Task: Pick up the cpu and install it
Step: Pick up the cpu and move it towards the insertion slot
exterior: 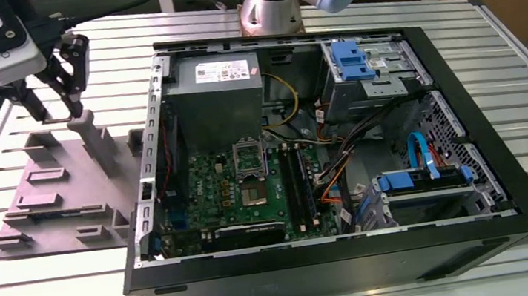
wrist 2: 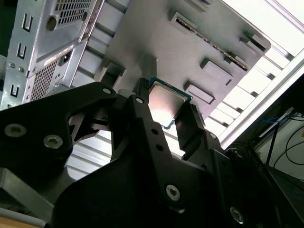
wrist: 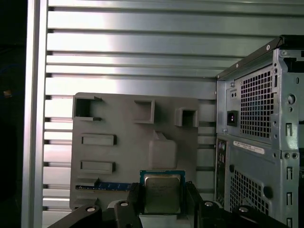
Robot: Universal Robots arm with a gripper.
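Note:
The cpu (wrist: 162, 192) is a small square chip with a silvery top and a thin green edge. My gripper (wrist: 162, 200) is shut on it, one black finger on each side. In the second wrist view the cpu (wrist 2: 166, 102) shows tilted between the gripper (wrist 2: 164, 113) fingers. In the exterior view the gripper (exterior: 54, 111) hangs at the far left over the grey fixture plate (exterior: 60, 193), outside the open computer case (exterior: 453, 238). The dark socket (exterior: 248, 159) with its metal frame lies on the green motherboard inside the case.
The fixture plate (wrist: 123, 137) carries raised posts and slots, one tall post (exterior: 86, 134) just under the fingers. A grey power supply box (exterior: 213, 94), cables and blue drive brackets (exterior: 354, 59) crowd the case. The case's perforated rear wall (wrist: 259, 142) stands beside the plate on the slatted metal table (exterior: 51, 292).

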